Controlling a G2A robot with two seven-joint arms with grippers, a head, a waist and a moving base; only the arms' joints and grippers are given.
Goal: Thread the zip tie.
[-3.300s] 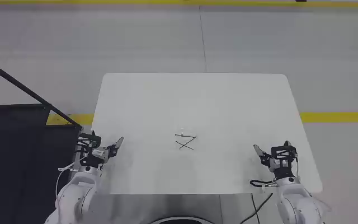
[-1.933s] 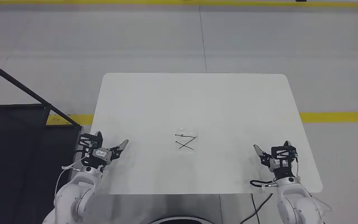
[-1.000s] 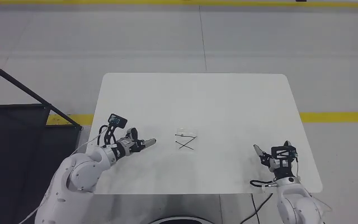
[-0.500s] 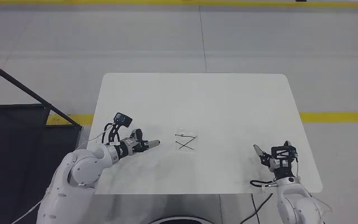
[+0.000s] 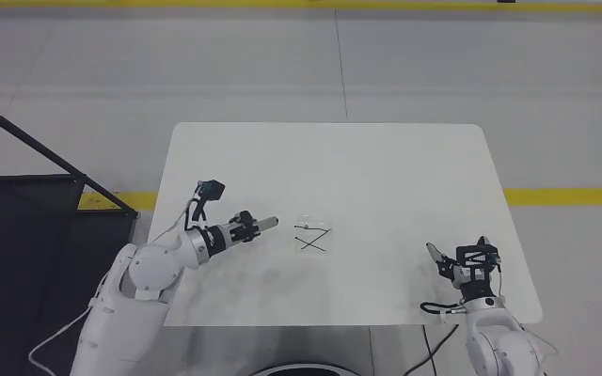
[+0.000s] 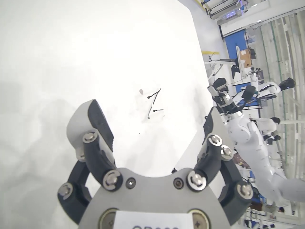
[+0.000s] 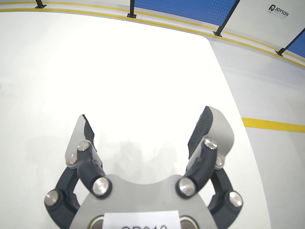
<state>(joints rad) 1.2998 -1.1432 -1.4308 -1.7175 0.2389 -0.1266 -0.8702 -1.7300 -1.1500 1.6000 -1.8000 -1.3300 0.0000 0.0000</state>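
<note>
A white tabletop (image 5: pixel 376 160) seen from above. Thin black zip ties (image 5: pixel 312 237) lie crossed on it near the centre, slightly toward 6 o'clock. The left claw (image 5: pixel 266 224) hangs near them at their 9 o'clock, not touching, its fingers spread wide and holding nothing. From that arm's wrist, the zip ties (image 6: pixel 153 101) lie just beyond the claw (image 6: pixel 155 122). The right claw (image 5: pixel 458 250) sits at the tabletop's 4 o'clock edge, well apart from the ties, also spread and holding nothing (image 7: pixel 145 127).
</note>
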